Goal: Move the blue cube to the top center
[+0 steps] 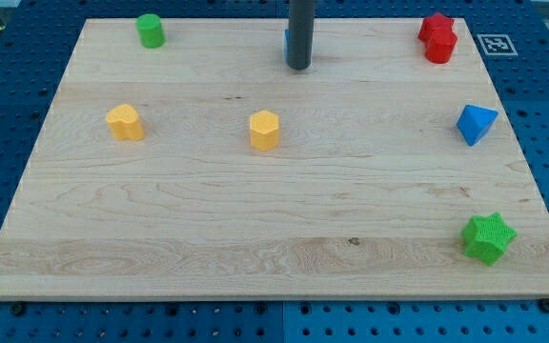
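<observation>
No fingers on this arm, just a straight dark rod, so nothing opens, closes or holds. My tip [298, 67] sits on the wooden board [255, 219] near the view's top, about centre. The blue cube [287, 40] is almost fully hidden behind the rod; only a thin blue sliver shows at the rod's left edge, just above the tip. Tip looks right against it, but contact can't be confirmed. Cube's facing and long axis can't be told, too little shows.

Other blocks, all well apart from the tip:
- green cylinder [151, 30], top left corner area
- two red blocks [438, 38] touching each other, top right, shapes unclear, one maybe star-like
- blue triangular block [476, 124], right edge, mid height, one corner pointing to the view's right
- green star [488, 237], bottom right
- yellow block [125, 122], left side, mid height
- yellow hexagonal block [265, 130], near centre, below the tip
</observation>
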